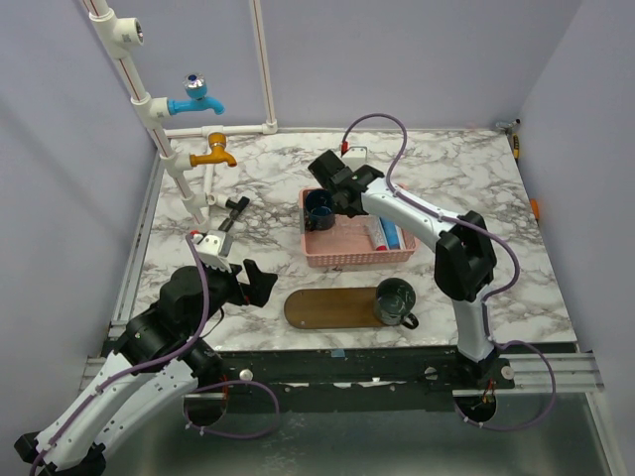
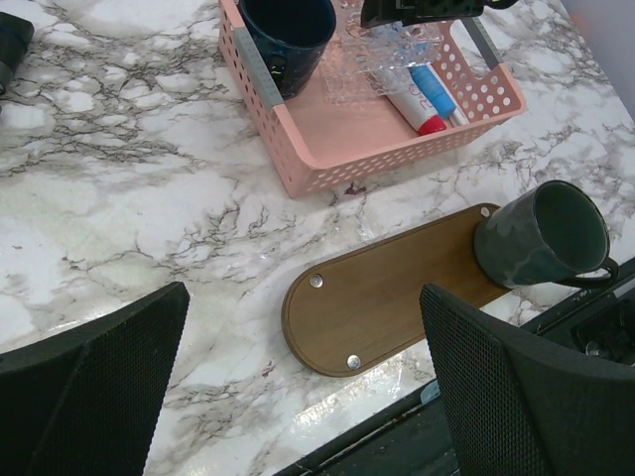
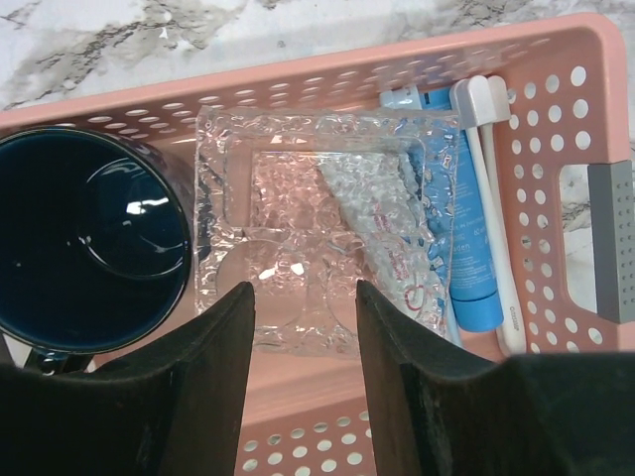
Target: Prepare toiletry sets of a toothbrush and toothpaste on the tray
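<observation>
The right tool (image 3: 303,297) is released: its two dark fingers (image 3: 213,367) stand a moderate gap apart with nothing between them. It hangs inside the pink basket (image 3: 556,59), directly over a clear knobbly dish (image 3: 298,228). Whether the tips touch that dish cannot be told. The left tool (image 2: 303,297) is released too, spread wide and empty. It is held above the marble bench (image 2: 119,178) at the near left, well apart from the basket.

The toothpaste (image 3: 466,228) lies in the right part of the basket, hard against the dish's right edge. Two white toothbrushes (image 3: 493,228) lie alongside it on its far side from the dish. A dark blue mug (image 3: 89,248) stands upright in the basket's left end. The tray (image 1: 327,309) lies on the bench just in front of the basket, not touching it, and a green mug (image 1: 397,299) stands upright on its right end.

Only the right wrist view shows the toothbrushes plainly. From above, the right arm covers the dish and the brushes are too small to make out. The left wrist view shows the tube's red cap (image 2: 432,125) pointing at the basket's near wall, and two metal studs (image 2: 316,282) at the tray's left end. Only the overhead view shows the blue and orange taps (image 1: 196,99) at the back left.
</observation>
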You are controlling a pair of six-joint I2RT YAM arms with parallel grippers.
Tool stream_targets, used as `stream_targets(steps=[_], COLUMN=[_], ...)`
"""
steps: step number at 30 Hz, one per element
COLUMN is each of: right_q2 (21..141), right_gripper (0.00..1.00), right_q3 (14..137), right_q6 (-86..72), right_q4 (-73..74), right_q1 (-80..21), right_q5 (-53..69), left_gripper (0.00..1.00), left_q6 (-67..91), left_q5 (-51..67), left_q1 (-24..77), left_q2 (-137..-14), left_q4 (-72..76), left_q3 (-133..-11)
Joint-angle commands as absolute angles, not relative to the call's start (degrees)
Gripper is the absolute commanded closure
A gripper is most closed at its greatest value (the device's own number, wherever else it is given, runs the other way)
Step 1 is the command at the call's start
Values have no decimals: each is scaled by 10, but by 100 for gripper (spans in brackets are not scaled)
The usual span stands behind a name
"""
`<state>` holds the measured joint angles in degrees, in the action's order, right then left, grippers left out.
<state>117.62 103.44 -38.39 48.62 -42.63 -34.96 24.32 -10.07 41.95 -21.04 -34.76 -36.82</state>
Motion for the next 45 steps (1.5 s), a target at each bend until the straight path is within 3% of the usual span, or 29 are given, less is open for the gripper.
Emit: stream_targets(steps=[1,17,30,34,42,45], right_q2=[1192,1201,1176,1164,1124,1106], right_gripper=[52,59,70,76,100,100], right_q3=[1044,1036,1001,998,1000,998], right_q6=[-402,-404,-410,-409,-399,-391], right_q4=[506,509,500,498,496,492], right_q1=[-425,-416,-412,-412,-412,-412], right_q5=[-386,-395,-396,-399,-402,-402], left_gripper=[1,1,1,1,1,1], left_q6=[235,234,233,233,233,233], left_q5=[-97,-104,-107,-107,-109,-109], left_q1=[416,416,416,416,416,416], left_q2=[-204,-203,-208,-211,-219,-221], left_q4=[-335,-338,-337,-338,-339,-340], left_q3=[-361,-360,-361,-361,-361,-362])
